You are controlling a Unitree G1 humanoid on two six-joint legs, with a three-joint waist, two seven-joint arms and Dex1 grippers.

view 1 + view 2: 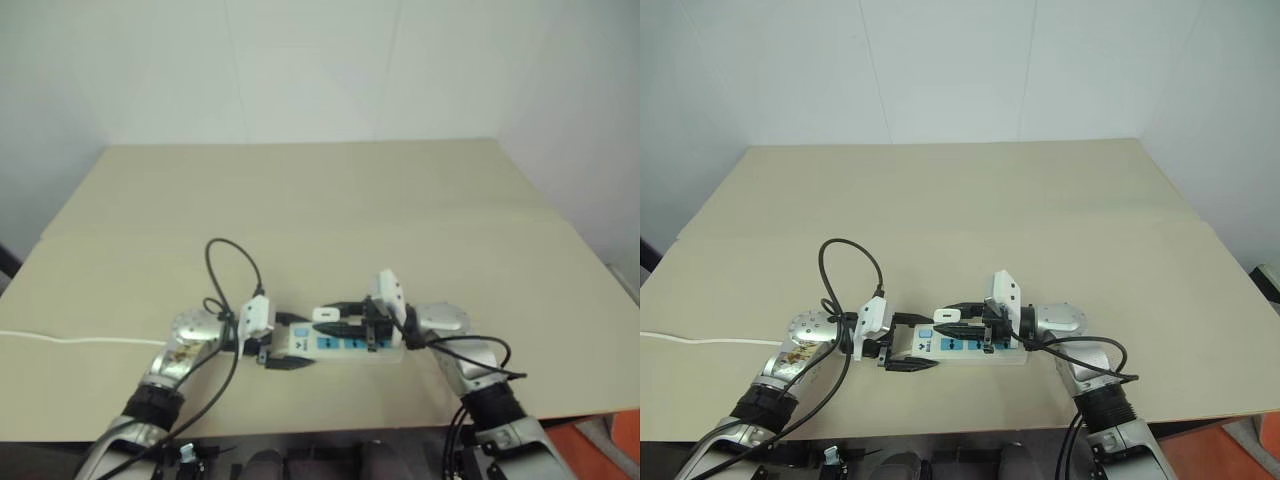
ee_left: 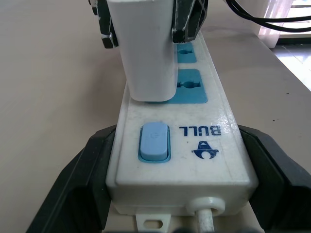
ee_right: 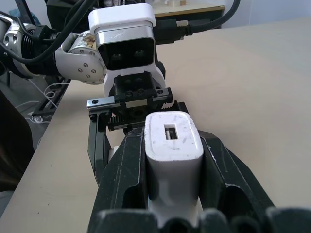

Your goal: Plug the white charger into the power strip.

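Note:
The power strip lies on the table near its front edge, white with blue sockets and a blue switch. My left gripper is shut on the strip's switch end, with one black finger on each long side. My right gripper is shut on the white charger, which shows between its fingers in the right wrist view. The charger stands upright over the socket closest to the switch. Its base is a little above the blue face and its prongs are hidden.
The strip's thin white cable runs off the table's left side. Black cables loop above my left wrist. The beige table stretches away behind the strip, and its front edge is just below my arms.

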